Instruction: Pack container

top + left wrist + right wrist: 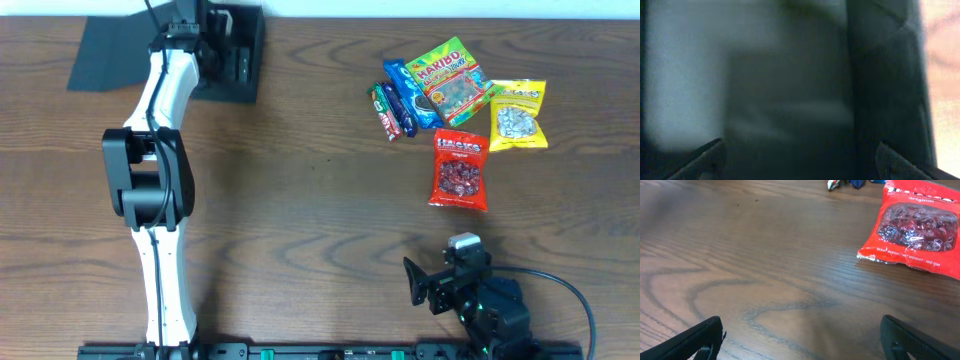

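Observation:
The container (pixel 238 62) is a dark charcoal box at the far left of the table, its flap lid (pixel 105 55) lying open to the left. My left gripper (pixel 205 30) reaches over the box. In the left wrist view its fingers (pixel 800 162) are spread wide and empty, close against a blurred dark box surface (pixel 790 100). My right gripper (pixel 425 285) is open and empty near the front right edge, its fingers (pixel 800 340) low over bare wood. A red snack bag (pixel 460 170) lies ahead of it and also shows in the right wrist view (pixel 915 230).
A cluster of snacks lies at the back right: a green Haribo bag (pixel 450 80), a yellow bag (pixel 518 115), a blue bag (pixel 405 90) and a green and red bar (pixel 385 110). The left arm (pixel 150 180) stretches from the front edge to the box.

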`<state>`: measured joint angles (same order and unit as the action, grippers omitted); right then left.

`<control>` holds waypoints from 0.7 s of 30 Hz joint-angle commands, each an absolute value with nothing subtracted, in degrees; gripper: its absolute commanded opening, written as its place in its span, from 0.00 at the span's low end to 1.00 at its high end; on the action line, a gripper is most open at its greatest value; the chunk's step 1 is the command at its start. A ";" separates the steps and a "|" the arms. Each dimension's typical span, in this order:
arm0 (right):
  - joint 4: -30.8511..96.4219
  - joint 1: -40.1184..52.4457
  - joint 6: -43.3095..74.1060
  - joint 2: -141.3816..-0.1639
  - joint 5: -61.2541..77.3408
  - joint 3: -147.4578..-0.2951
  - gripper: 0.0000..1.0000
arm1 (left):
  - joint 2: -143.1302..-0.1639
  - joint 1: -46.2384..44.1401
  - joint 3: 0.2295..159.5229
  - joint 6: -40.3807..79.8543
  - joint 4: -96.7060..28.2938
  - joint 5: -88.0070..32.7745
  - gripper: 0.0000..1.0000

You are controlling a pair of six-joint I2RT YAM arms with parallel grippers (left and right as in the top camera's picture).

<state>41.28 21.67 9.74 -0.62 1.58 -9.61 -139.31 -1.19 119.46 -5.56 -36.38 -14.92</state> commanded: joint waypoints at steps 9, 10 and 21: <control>41.36 22.20 8.71 -0.30 1.32 -9.10 0.99 | -139.74 -2.09 119.09 0.21 -62.72 -21.47 0.95; 41.36 22.20 8.71 -0.30 1.30 -9.10 0.99 | -139.74 -2.48 119.09 0.21 -64.86 -21.45 0.95; 41.36 22.20 8.71 -0.30 1.30 -9.10 0.99 | -135.50 -5.63 126.82 2.48 -65.04 -17.98 0.95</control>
<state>41.28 21.67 9.74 -0.62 1.58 -9.61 -139.31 -5.58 121.08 0.67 -65.34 -20.45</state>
